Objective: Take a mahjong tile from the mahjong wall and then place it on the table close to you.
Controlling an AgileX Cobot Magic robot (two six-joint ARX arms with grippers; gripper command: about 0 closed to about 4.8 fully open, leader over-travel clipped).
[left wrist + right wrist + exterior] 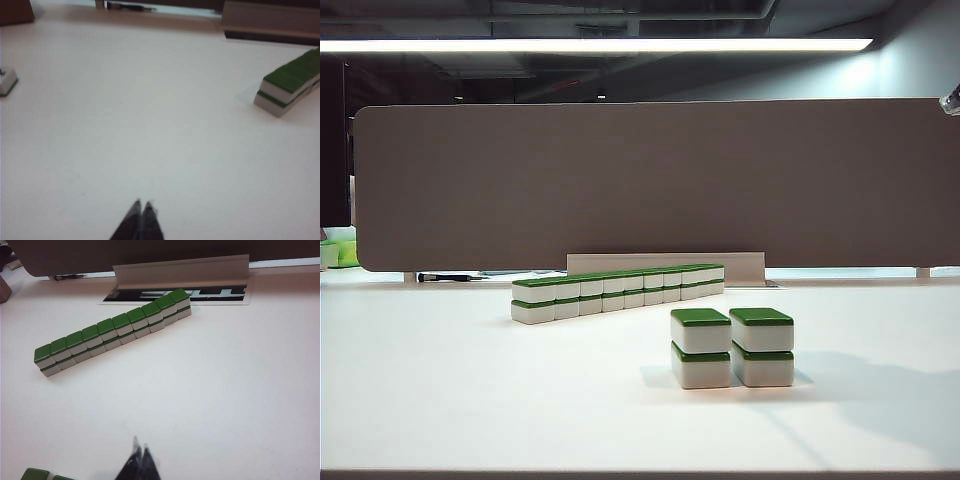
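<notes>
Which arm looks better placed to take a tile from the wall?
Probably right: its gripper, shut, faces the whole mahjong wall. The left gripper, also shut, sees only the wall's end.

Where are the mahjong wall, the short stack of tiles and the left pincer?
mahjong wall (112,332): right wrist view, green top near the middle of the row.
short stack (732,347): exterior view, white front faces.
left pincer (142,206): left wrist view, shut tips.

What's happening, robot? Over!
Left tool shut, empty, over bare table. Right tool shut, empty, short of mahjong wall. Nothing blocking the wall.
</notes>
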